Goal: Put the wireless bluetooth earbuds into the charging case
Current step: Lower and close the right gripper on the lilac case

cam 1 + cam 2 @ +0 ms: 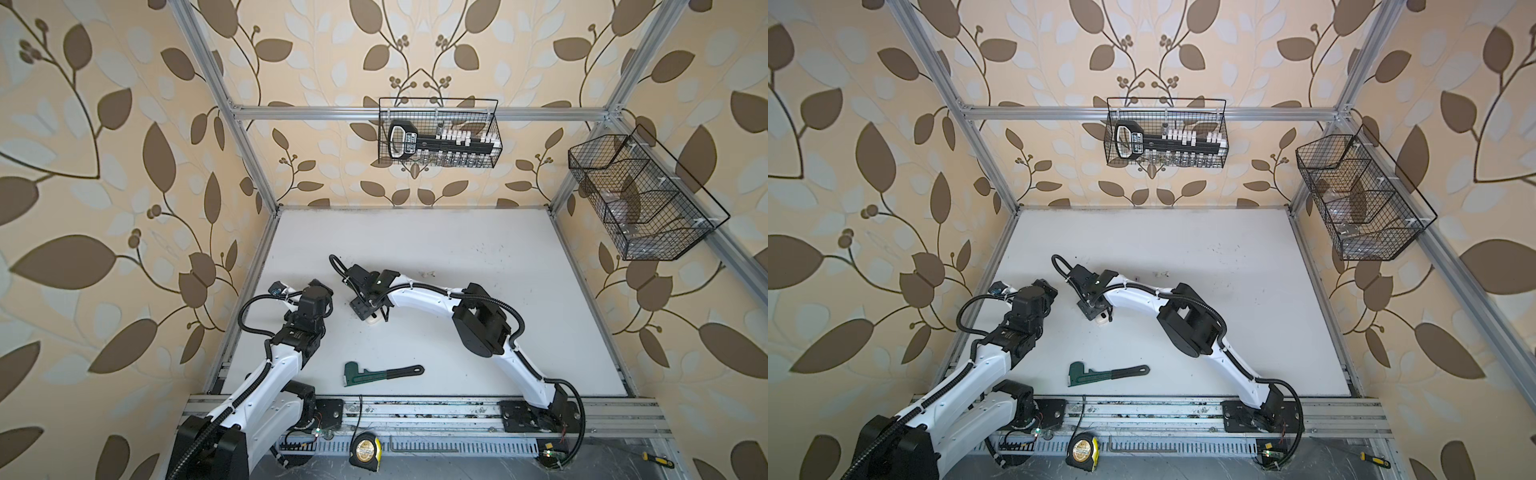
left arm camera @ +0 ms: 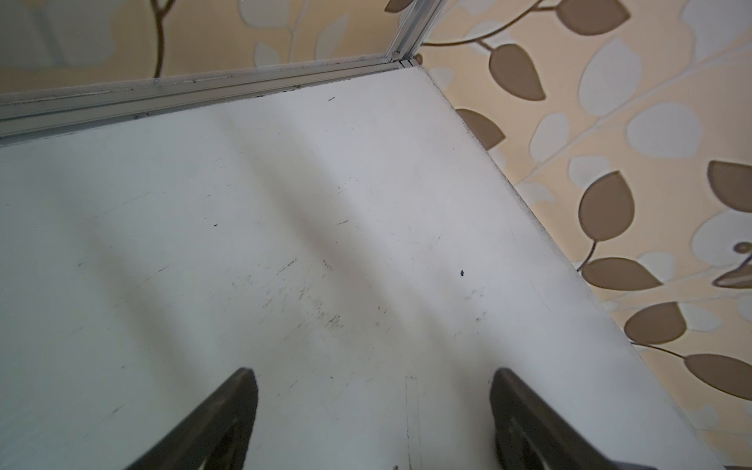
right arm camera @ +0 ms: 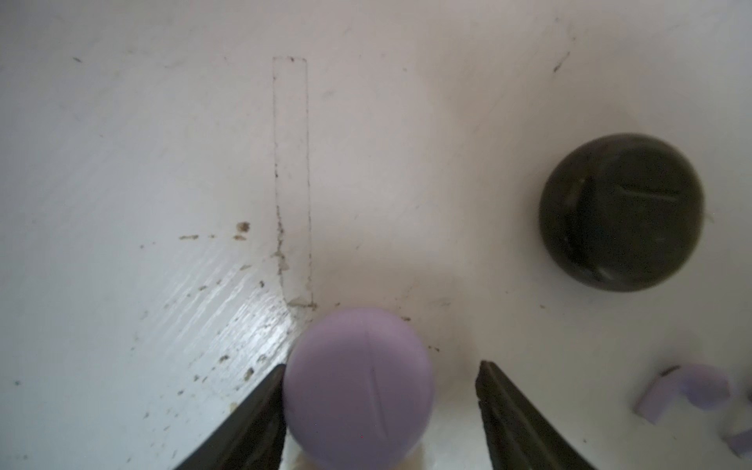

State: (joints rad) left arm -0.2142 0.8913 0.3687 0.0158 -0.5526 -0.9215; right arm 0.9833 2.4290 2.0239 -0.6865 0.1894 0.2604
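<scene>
In the right wrist view a round lilac charging case [image 3: 360,386], lid closed, lies between the fingers of my right gripper [image 3: 381,366]. One finger [image 3: 260,403] touches its side; the other finger [image 3: 512,407] stands clear of it, so the gripper is open. A round black case [image 3: 620,211] sits apart on the table, also closed. A lilac earbud [image 3: 683,390] lies loose near the frame edge, with part of another lilac piece [image 3: 742,441] beside it. In both top views only a pale rounded bit [image 1: 372,320] shows under the right gripper [image 1: 376,313]. My left gripper [image 2: 374,407] is open over bare table.
A green pipe wrench [image 1: 380,372] lies near the front of the white table [image 1: 457,249]. A tape measure [image 1: 365,451] and a screwdriver [image 1: 658,459] sit beyond the front rail. Wire baskets hang on the back wall [image 1: 438,133] and the right frame [image 1: 636,199].
</scene>
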